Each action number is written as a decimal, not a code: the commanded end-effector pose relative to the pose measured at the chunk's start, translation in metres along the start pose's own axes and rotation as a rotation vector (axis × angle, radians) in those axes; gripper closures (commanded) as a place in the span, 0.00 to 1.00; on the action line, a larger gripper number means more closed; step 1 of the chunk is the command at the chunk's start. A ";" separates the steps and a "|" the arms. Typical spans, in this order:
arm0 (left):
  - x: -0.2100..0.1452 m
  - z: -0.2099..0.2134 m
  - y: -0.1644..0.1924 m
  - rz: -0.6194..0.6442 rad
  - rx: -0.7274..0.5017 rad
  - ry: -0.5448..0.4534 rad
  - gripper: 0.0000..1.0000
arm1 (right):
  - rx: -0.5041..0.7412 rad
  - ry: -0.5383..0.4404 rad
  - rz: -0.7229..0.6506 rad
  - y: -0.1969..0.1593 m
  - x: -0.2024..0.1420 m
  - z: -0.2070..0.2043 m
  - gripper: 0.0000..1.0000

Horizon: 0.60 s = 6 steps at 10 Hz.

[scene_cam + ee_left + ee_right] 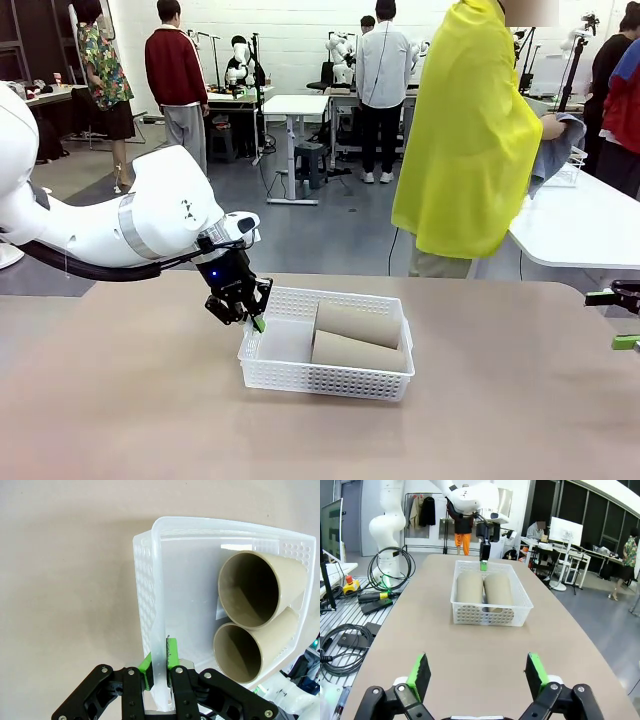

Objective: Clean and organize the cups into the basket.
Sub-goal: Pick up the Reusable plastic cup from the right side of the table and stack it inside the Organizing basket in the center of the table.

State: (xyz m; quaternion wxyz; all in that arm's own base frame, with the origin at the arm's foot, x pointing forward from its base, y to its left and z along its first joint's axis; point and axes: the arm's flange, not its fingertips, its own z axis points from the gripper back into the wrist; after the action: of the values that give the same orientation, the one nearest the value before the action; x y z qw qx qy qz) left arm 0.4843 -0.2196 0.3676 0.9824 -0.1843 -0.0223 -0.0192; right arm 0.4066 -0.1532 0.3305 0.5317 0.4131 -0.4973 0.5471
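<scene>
White lattice-sided plastic basket point(330, 378), two tan tapered cups point(355, 352) mouths toward left jaws pinching its end wall; right jaws spread, well apart.

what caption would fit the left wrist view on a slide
The left gripper clamps the basket by its end wall, two tan cups lying side by side inside, mouths toward the camera.

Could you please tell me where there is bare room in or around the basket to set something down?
Inside the basket, the floor strip between the wall clamped by the left gripper and the two tan cups is free. The table is bare between basket and open right gripper. The cups crowd the basket's other half.
</scene>
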 end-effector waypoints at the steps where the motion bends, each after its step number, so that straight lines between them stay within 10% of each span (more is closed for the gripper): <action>1: 0.000 0.001 0.000 -0.001 -0.005 0.003 1.00 | -0.009 0.008 0.005 0.002 0.002 -0.001 0.00; 6: 0.000 0.001 0.000 -0.001 -0.005 0.003 1.00 | -0.009 0.008 0.005 0.002 0.002 -0.001 0.00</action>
State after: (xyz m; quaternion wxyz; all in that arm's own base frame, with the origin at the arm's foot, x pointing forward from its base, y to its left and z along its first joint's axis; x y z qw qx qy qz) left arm 0.4843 -0.2196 0.3676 0.9824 -0.1843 -0.0223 -0.0192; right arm 0.4066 -0.1532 0.3305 0.5317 0.4131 -0.4973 0.5471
